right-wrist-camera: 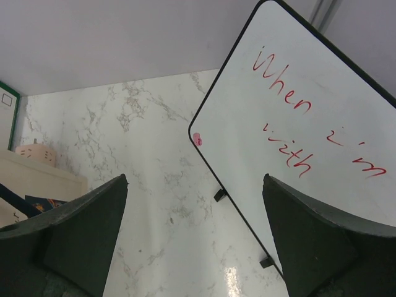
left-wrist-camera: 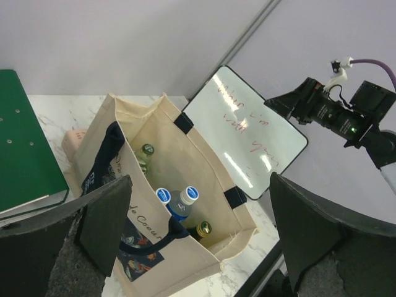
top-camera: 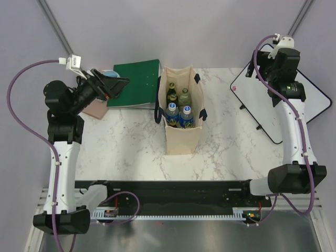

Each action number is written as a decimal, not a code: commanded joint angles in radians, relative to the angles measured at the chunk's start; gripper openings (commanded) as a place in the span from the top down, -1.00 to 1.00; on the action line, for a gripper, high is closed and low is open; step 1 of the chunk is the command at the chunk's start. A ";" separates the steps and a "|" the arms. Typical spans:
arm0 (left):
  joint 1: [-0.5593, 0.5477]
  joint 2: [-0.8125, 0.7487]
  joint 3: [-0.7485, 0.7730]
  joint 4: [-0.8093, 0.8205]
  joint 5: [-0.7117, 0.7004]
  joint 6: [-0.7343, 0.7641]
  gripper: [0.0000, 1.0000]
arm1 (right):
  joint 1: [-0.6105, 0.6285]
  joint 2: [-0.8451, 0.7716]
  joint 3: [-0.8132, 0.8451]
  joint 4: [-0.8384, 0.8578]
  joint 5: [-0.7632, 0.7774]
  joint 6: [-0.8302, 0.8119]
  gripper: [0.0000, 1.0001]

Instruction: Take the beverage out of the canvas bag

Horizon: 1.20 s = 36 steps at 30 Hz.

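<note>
The cream canvas bag (top-camera: 181, 137) with navy handles stands upright mid-table, mouth open. Inside stand two blue-capped bottles (top-camera: 179, 111) at the front and two green bottles with gold caps (top-camera: 178, 96) behind them. My left gripper (top-camera: 118, 83) is open and empty, raised to the left of the bag above the green book. Its wrist view looks down into the bag (left-wrist-camera: 204, 164) between its fingers (left-wrist-camera: 104, 224) and shows the blue caps (left-wrist-camera: 177, 194) and a gold cap (left-wrist-camera: 203, 229). My right gripper (top-camera: 255, 65) is open and empty, high at the far right over the whiteboard's edge.
A green book (top-camera: 135, 73) and a pink box (top-camera: 95, 108) lie left of the bag. A whiteboard (top-camera: 286, 105) with red writing lies at the right; it also shows in the right wrist view (right-wrist-camera: 309, 124). A black rail (top-camera: 168, 190) runs along the near edge.
</note>
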 commanded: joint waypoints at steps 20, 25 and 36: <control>-0.221 0.007 -0.076 -0.046 -0.099 -0.015 -1.00 | 0.483 0.080 0.194 -0.173 -0.416 -0.356 -0.97; -0.286 0.023 -0.099 -0.092 -0.188 0.011 -0.99 | 0.569 0.146 0.217 -0.178 -0.456 -0.318 -0.96; -0.355 0.030 -0.138 -0.155 -0.281 0.051 -0.99 | 0.623 0.486 0.482 -0.212 -0.397 -0.037 -0.68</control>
